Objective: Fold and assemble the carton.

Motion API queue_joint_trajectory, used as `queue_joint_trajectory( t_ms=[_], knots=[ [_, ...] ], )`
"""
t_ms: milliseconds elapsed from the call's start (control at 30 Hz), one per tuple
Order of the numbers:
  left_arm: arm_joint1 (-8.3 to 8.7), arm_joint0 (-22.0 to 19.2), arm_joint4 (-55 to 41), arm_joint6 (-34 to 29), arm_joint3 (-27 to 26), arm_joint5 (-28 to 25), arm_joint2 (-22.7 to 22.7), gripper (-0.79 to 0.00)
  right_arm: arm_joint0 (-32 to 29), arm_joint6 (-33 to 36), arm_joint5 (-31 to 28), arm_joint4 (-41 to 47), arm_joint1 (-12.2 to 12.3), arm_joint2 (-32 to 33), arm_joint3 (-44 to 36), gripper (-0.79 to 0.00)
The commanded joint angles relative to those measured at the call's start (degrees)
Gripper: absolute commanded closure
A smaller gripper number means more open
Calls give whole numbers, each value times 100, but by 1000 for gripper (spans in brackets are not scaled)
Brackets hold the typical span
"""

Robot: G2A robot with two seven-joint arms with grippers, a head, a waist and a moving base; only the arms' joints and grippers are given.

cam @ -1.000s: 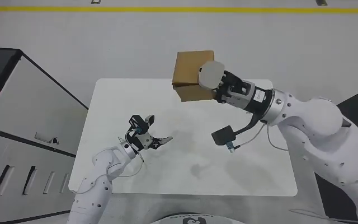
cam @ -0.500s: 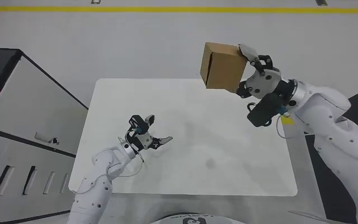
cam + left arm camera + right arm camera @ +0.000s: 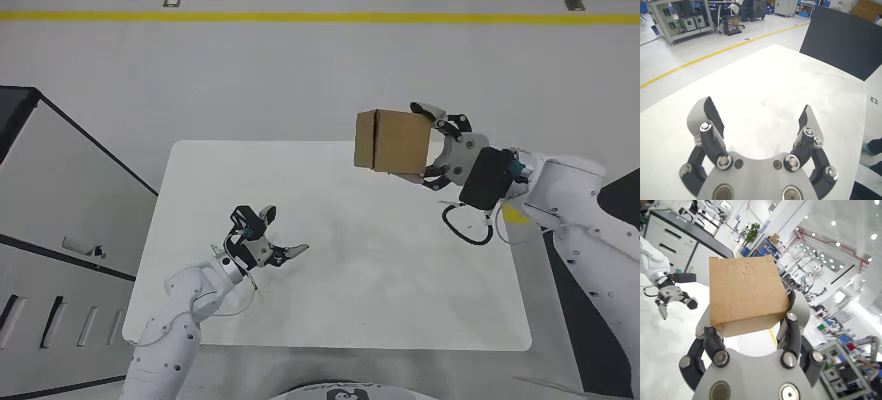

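Observation:
A brown cardboard carton (image 3: pixel 390 140), folded into a box, hangs in the air above the table's far right edge. My right gripper (image 3: pixel 432 148) is shut on it, with one finger on each side (image 3: pixel 745 291). My left gripper (image 3: pixel 282 236) is low over the table's left middle, open with nothing between its ribbed pads (image 3: pixel 713 115). In the right wrist view the left gripper (image 3: pixel 676 306) is seen farther off, open above the white tabletop.
The white table (image 3: pixel 340 300) has rounded corners. A light grey cabinet (image 3: pixel 40 190) stands to its left. A yellow floor line (image 3: pixel 300 16) runs beyond the table. A dark panel (image 3: pixel 840 47) stands past the table's edge in the left wrist view.
My right arm has swung the carton rightward and turned it, then lowered it a little, with the wrist now rotated. The left arm has stayed still.

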Motion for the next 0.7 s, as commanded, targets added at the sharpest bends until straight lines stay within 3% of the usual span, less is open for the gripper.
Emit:
queue_joint_trajectory(
  t_ms=[0,133,433,667],
  knots=[
    [0,0,0,0,0,0,0,-785,65,180,-420,285,-18,-96,102,0],
    [0,0,0,0,0,0,0,-785,176,477,-859,477,-51,-194,223,0],
    [0,0,0,0,0,0,0,-785,176,546,-878,501,-62,-213,227,0],
    [0,0,0,0,0,0,0,-785,198,1949,-1060,849,-138,-603,511,0]
  ],
)
